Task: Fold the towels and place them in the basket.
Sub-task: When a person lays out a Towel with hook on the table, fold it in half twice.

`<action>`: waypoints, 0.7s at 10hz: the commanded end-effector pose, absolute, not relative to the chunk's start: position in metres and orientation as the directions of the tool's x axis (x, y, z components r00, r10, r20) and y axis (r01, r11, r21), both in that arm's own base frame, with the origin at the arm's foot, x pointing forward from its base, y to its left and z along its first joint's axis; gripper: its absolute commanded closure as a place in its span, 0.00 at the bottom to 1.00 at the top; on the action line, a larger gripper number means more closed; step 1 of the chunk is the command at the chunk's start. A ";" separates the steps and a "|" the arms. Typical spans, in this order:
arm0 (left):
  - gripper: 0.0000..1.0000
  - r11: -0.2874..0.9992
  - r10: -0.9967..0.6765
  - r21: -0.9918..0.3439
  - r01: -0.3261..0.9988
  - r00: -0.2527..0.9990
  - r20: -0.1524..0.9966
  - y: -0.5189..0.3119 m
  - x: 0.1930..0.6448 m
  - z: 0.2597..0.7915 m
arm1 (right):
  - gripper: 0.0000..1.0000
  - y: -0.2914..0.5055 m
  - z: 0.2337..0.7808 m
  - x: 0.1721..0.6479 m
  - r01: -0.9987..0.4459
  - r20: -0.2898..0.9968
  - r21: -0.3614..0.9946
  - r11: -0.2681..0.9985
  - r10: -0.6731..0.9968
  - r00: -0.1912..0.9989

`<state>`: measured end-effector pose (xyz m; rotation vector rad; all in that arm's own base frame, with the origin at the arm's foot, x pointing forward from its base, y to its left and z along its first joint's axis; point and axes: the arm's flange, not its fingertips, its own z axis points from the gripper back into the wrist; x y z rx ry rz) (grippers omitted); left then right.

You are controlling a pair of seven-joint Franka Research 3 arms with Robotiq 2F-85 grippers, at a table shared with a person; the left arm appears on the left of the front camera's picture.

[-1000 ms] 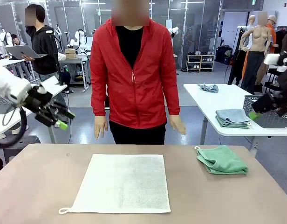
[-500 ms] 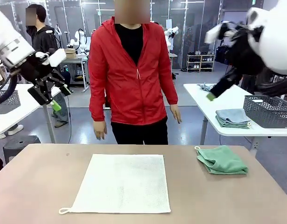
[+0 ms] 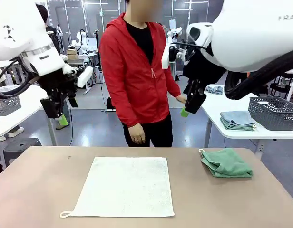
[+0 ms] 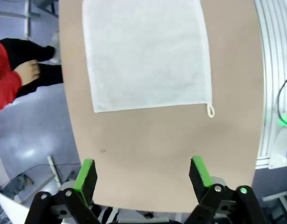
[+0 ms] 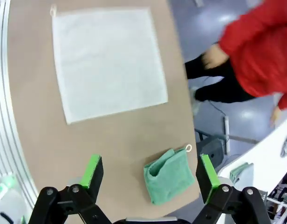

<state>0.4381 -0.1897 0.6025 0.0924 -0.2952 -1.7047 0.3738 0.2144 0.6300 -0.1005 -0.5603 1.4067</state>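
Note:
The cream-white towel [image 3: 125, 186] lies spread flat in the middle of the brown table [image 3: 32, 190], its loop at the near left corner. The mint green towel [image 3: 226, 162] sits loosely folded at the right. My left gripper [image 3: 58, 118] hangs high above the table's left side, open and empty. In its wrist view, the left gripper [image 4: 142, 173] looks down at the white towel [image 4: 146, 51]. My right gripper [image 3: 188, 111] hangs open high over the right middle. The right gripper [image 5: 150, 169] looks down at both the white towel [image 5: 108, 60] and the green towel [image 5: 171, 179].
A person in a red jacket [image 3: 137, 71] stands at the far edge, one hand [image 3: 136, 135] hanging near the table. Behind at the right, a white side table [image 3: 218, 107] carries a dark mesh basket [image 3: 275, 111] and folded grey cloths [image 3: 238, 119].
Both arms rose, the right one swinging in from the far right toward the middle. The person shifted and turned. The towels have not moved.

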 end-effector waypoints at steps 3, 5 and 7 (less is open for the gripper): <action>0.00 -0.093 -0.993 0.159 0.983 -0.102 0.051 -0.198 0.407 0.582 | 0.00 0.245 0.604 0.388 -0.918 0.056 -0.391 -0.067 0.994 -0.096; 0.00 -0.081 -0.994 0.152 0.985 -0.091 0.057 -0.200 0.402 0.574 | 0.00 0.260 0.586 0.400 -0.947 0.025 -0.318 -0.042 0.998 -0.053; 0.00 -0.052 -0.995 0.142 0.989 -0.063 0.075 -0.199 0.404 0.568 | 0.00 0.268 0.572 0.408 -0.968 0.037 -0.249 -0.014 0.999 -0.024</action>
